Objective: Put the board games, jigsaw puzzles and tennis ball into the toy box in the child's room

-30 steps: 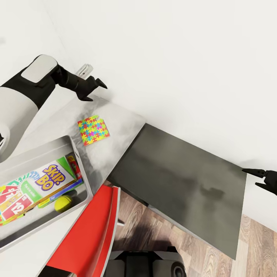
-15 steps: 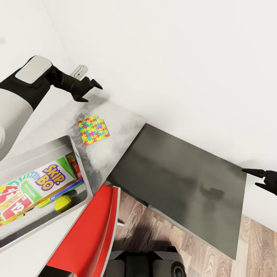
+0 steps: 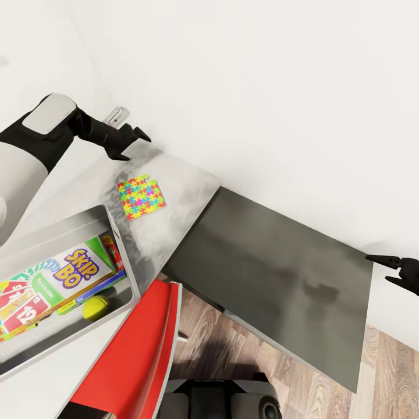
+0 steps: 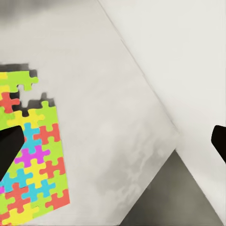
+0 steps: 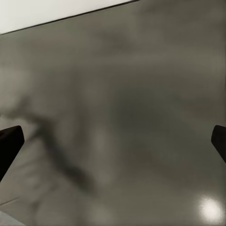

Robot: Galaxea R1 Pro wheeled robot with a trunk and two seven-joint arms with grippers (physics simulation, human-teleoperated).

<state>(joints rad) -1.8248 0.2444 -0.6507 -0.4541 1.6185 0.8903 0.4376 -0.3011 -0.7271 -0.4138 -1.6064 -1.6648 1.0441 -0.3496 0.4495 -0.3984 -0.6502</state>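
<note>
A bright multicoloured jigsaw puzzle (image 3: pixel 141 198) lies flat on the pale mottled table (image 3: pixel 174 180), also seen as the jigsaw puzzle (image 4: pixel 30 165) in the left wrist view. My left gripper (image 3: pixel 132 145) hangs open above the table's far end, beyond the puzzle, nothing between its fingers. The grey toy box (image 3: pixel 119 244) at the left holds a Skip-Bo board game (image 3: pixel 75 270), other game boxes beneath it and a yellow-green tennis ball (image 3: pixel 95 308). My right gripper (image 3: pixel 393 270) stands open past the far right edge of the lower dark desk.
A lower dark grey desk (image 3: pixel 273 273) adjoins the table on the right. A red chair (image 3: pixel 137 355) stands in front of the toy box, over the wood-plank floor (image 3: pixel 372 378). A white wall runs close behind both desks.
My left arm has drawn back to the left and slightly down along the wall, still open. The right arm and the puzzle have not moved.
</note>
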